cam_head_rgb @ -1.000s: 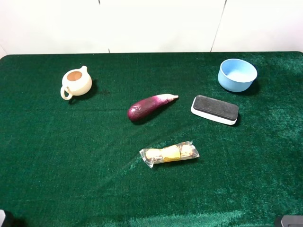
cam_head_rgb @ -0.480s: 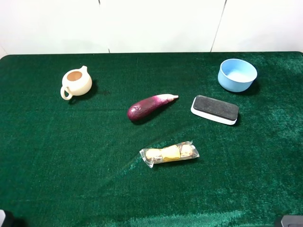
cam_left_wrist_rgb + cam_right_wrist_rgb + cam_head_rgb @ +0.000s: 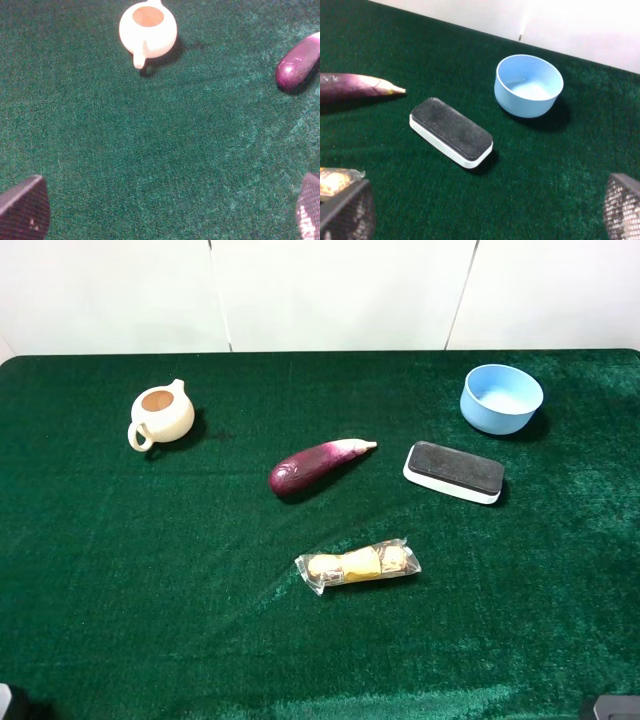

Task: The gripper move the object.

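Note:
The snack packet (image 3: 358, 565), clear crinkly plastic with yellow and brown contents, lies flat on the green cloth in front of the purple eggplant (image 3: 315, 466). One end of the packet shows at the edge of the right wrist view (image 3: 332, 181). My left gripper (image 3: 167, 212) is open and empty above bare cloth, with the cream teapot (image 3: 147, 30) ahead of it. My right gripper (image 3: 485, 207) is open and empty, high over the cloth short of the board eraser (image 3: 451, 131). In the exterior view only slivers of the arms show at the bottom corners.
A cream teapot (image 3: 160, 416) stands at the back left. A black-and-white board eraser (image 3: 454, 472) lies right of the eggplant, and a light blue bowl (image 3: 501, 398) stands at the back right. A white wall runs behind the table's far edge.

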You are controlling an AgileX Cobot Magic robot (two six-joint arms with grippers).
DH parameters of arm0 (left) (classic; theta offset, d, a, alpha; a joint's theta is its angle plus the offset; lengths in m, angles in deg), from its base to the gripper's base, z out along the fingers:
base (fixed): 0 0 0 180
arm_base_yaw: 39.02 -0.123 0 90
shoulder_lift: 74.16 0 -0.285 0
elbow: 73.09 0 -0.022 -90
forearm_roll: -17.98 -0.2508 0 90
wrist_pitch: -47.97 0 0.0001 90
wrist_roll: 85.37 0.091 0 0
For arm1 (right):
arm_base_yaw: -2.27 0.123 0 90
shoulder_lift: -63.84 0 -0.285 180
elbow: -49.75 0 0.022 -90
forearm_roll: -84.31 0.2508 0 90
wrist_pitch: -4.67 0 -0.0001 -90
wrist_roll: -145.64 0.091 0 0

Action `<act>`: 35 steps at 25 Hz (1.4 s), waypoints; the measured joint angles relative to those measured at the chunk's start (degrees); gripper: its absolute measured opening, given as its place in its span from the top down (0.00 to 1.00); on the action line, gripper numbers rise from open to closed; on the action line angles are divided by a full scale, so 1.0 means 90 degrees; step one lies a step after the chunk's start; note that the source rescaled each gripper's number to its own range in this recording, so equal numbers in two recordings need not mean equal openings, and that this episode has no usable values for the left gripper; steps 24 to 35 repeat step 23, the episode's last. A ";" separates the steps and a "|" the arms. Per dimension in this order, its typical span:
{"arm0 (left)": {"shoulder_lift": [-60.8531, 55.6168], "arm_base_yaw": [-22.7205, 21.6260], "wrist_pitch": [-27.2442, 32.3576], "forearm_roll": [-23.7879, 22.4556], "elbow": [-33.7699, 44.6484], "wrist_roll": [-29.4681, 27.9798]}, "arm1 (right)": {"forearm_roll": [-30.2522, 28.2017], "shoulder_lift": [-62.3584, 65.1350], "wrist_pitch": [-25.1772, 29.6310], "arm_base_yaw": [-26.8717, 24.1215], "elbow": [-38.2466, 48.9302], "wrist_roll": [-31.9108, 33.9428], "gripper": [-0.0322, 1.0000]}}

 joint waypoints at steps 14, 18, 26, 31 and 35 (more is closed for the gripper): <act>0.0000 0.0000 0.0000 0.0000 0.0000 0.0000 | 0.0000 0.0000 0.0000 0.0000 0.0000 0.0061 0.00; 0.0000 0.0000 0.0000 0.0000 0.0000 0.0000 | 0.0000 0.0000 -0.0018 0.0000 0.0000 0.0191 0.00; 0.0000 0.0000 0.0000 0.0000 0.0000 0.0000 | 0.0000 0.0000 -0.0043 0.0000 0.0000 0.0211 0.00; 0.0000 0.0000 0.0000 0.0000 0.0000 0.0000 | 0.0000 0.0000 -0.0043 0.0000 0.0000 0.0211 0.00; 0.0000 0.0000 0.0000 0.0000 0.0000 0.0000 | 0.0000 0.0000 -0.0043 0.0000 0.0000 0.0211 0.00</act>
